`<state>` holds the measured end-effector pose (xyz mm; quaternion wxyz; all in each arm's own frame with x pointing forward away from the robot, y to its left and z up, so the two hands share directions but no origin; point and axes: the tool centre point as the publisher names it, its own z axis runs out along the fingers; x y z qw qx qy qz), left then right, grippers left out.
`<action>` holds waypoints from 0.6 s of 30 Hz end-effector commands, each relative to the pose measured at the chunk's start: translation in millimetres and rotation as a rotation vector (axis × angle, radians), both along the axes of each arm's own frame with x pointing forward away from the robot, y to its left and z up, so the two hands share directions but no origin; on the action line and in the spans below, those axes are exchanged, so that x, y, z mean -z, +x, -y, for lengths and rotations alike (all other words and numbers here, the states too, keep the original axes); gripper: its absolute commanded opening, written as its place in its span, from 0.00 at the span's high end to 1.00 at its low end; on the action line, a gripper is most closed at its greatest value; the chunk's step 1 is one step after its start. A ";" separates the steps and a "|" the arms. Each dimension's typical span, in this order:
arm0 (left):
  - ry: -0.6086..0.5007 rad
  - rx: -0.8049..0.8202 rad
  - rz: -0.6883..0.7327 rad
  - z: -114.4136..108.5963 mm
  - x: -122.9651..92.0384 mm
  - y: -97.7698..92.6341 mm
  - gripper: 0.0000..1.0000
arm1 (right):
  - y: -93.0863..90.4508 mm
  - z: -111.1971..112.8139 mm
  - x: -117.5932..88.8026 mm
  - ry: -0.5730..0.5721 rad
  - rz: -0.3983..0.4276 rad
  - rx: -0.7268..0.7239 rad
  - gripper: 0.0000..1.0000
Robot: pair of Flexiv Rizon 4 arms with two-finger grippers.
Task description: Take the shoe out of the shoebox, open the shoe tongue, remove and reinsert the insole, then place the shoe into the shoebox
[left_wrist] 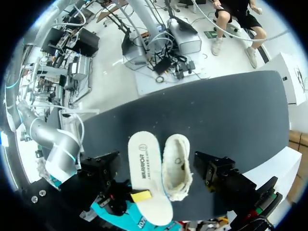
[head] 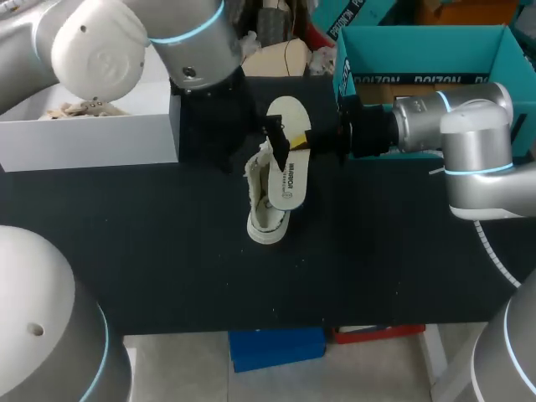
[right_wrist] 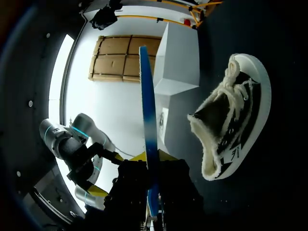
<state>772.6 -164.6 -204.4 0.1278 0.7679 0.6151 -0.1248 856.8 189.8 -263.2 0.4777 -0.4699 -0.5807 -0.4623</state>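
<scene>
The insole (head: 289,159) is clamped partway along its length between the right gripper's (right_wrist: 153,156) jaws, edge-on to them, and the rest of it sticks out to both sides of them. The shoe (head: 268,205) lies on the dark desk (head: 167,260) just beside the insole, ahead of the right jaws. It is also below the left gripper (left_wrist: 156,162), whose jaws stand wide apart to either side of shoe and insole. The teal shoebox (head: 435,46) sits back behind the right jaws, and a white box (head: 92,138) sits off to the left arm's side.

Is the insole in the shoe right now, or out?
Out. The right gripper pinches the insole, whose whole length shows beside the shoe.
</scene>
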 end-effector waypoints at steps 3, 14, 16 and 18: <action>-0.727 0.166 -0.228 -14.4 7.9 2.5 0.00 | 0.3 -0.8 -0.3 -0.004 -0.001 0.000 1.00; -0.727 0.166 -0.228 -14.4 7.9 2.5 0.00 | 0.3 -0.8 -0.3 -0.004 -0.001 0.000 1.00; -0.727 0.166 -0.228 -14.4 7.9 2.5 0.00 | 0.3 -0.8 -0.3 -0.004 -0.001 0.000 1.00; -0.765 0.162 -0.187 -15.3 10.1 2.5 0.00 | 0.3 -0.8 -0.3 -0.004 -0.001 0.000 1.00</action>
